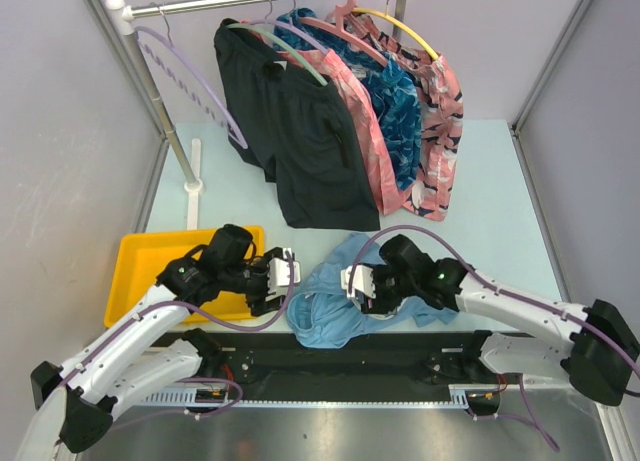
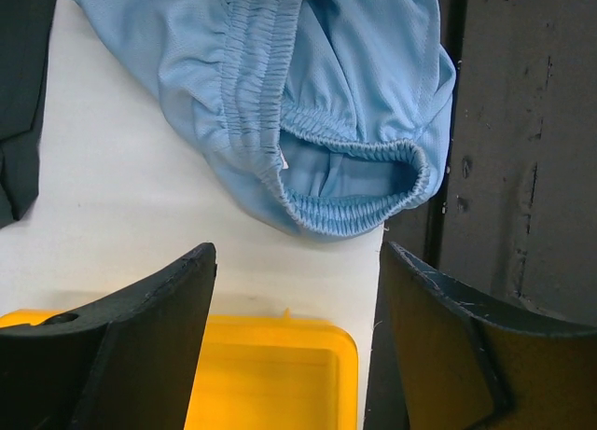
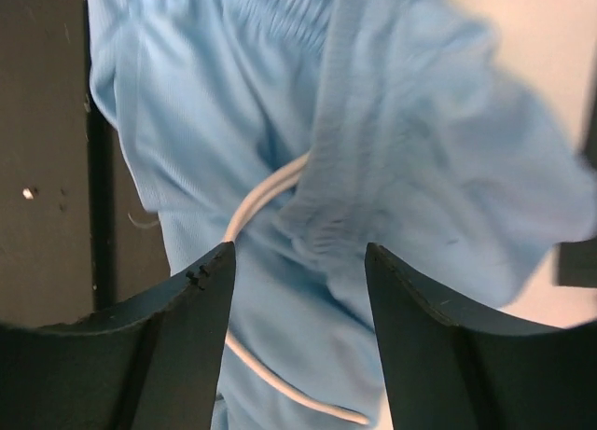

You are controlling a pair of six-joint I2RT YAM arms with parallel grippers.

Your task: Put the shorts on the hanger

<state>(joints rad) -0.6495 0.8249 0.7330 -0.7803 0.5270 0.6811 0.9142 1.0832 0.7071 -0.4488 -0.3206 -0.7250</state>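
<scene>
The light sky-blue shorts (image 1: 335, 301) lie crumpled on the table near its front edge, between my two grippers. In the left wrist view their gathered waistband (image 2: 354, 206) lies just ahead of my open, empty left gripper (image 2: 297, 262). My left gripper (image 1: 283, 274) sits at the shorts' left edge. My right gripper (image 1: 356, 281) is open low over the shorts. The right wrist view shows the fabric and the white drawstring (image 3: 256, 201) between the spread fingers of my right gripper (image 3: 298, 257). The lavender hanger (image 1: 195, 76) hangs empty at the left end of the rail.
A yellow tray (image 1: 145, 266) lies at the front left under my left arm, and its corner shows in the left wrist view (image 2: 280, 369). Black shorts (image 1: 295, 141), patterned shorts and pink hangers (image 1: 350, 26) hang on the rail. The white rack post (image 1: 165, 121) stands at the left.
</scene>
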